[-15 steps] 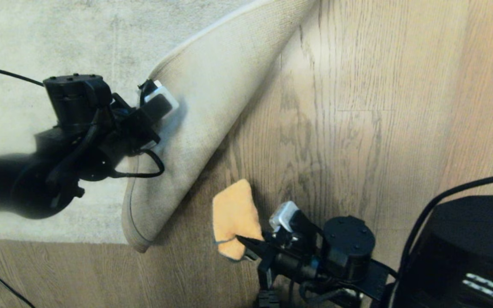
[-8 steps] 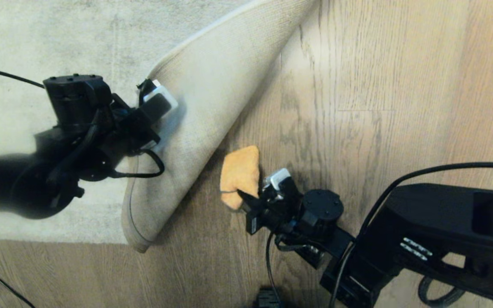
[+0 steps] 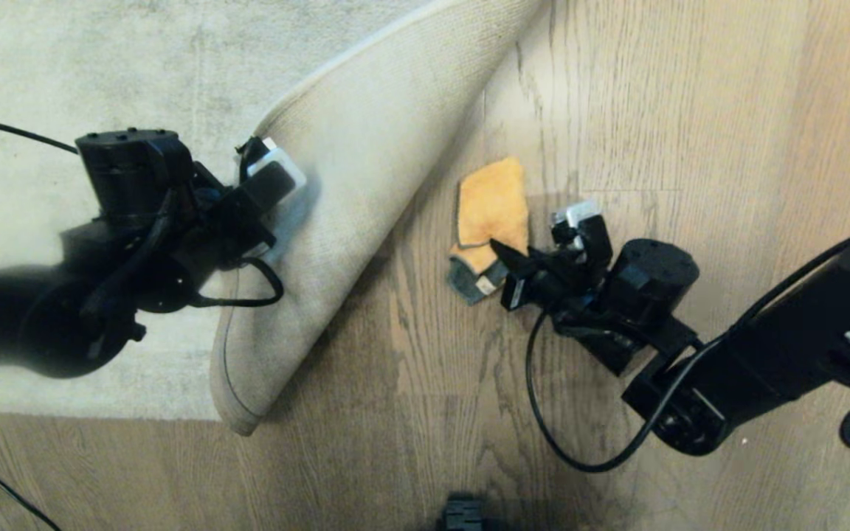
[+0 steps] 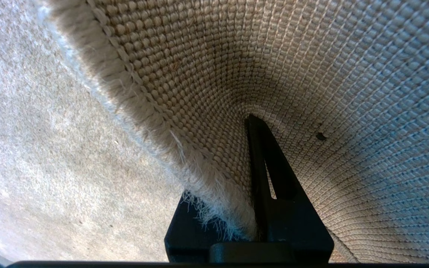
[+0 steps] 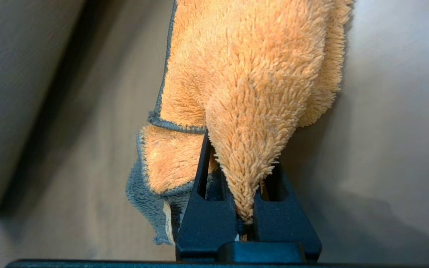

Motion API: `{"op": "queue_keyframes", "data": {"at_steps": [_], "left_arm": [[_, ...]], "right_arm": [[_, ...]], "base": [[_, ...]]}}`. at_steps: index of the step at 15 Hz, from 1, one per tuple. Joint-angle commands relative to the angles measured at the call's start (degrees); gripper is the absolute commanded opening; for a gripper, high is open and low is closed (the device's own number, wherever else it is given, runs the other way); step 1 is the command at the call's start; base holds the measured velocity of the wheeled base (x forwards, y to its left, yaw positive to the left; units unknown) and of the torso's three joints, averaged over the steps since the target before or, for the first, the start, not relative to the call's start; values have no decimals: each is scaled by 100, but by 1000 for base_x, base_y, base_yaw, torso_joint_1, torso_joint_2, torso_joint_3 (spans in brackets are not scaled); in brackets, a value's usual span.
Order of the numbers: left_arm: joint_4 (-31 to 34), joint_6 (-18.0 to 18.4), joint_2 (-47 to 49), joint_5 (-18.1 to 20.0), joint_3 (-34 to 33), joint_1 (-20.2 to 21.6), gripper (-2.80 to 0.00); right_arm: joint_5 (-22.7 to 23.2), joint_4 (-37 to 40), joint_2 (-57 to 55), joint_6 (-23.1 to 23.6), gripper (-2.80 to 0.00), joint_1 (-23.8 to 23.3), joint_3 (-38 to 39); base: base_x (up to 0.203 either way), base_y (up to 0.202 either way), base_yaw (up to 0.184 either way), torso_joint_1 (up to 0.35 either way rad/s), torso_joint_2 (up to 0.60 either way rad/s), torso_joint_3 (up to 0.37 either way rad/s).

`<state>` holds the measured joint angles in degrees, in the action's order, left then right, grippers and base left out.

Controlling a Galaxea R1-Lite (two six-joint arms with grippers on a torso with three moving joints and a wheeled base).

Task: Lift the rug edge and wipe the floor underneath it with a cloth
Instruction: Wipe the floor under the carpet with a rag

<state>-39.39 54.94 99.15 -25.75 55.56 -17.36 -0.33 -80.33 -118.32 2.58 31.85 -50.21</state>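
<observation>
Lying on the floor (image 3: 617, 110), the cloth (image 3: 491, 210) pinched in right jaws (left jaws clamping the rug edge (image 3: 277, 118))

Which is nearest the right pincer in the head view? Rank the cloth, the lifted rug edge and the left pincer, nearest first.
1. The cloth: clamped in the right pincer.
2. The rug edge: folded up, left of the cloth.
3. The left pincer: farthest left, gripping the rug's border.

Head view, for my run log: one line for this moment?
left gripper: holds pale grey rug edge up | right gripper: pinches orange fuzzy cloth on brown wood floor
</observation>
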Motion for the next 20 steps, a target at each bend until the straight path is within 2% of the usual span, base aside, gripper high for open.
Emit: {"op": "queue_keyframes", "data": {"at_steps": [1,4,6,9,11,13,15,18,20], "left_arm": [[-25,32,-1,-16,7,4,-280],[-25,26,-9,-18,7,4,-280],[-25,30,-9,-9,7,4,-280],[-25,26,-36,-18,7,4,-280],[-25,34,-36,-18,7,4,-280],[-25,34,-35,-11,7,-13,-280],[-25,39,-27,-9,7,-71,-280],[-25,41,6,-18,16,-101,-280],[-25,43,36,-18,33,-100,-280]], "right_arm": [[13,326,808,-2,-280,-342,41],[23,768,1562,3,-280,-698,394],[32,982,2109,1,-280,-1061,973],[366,1447,3108,-4,-280,-1487,2169],[619,1643,3578,-4,-280,-1590,3107],[736,1660,3728,19,-280,-1458,3888],[768,1645,3656,-67,-280,-993,4322],[771,1258,2864,-255,-280,-702,4326],[768,495,1968,-266,-280,-578,4222]], "base": [[0,0,0,0,0,0],[0,0,0,0,0,0],[0,0,0,0,0,0],[0,0,0,0,0,0],[0,0,0,0,0,0],[0,0,0,0,0,0],[0,0,0,0,0,0],[0,0,0,0,0,0],[0,0,0,0,0,0]]}}
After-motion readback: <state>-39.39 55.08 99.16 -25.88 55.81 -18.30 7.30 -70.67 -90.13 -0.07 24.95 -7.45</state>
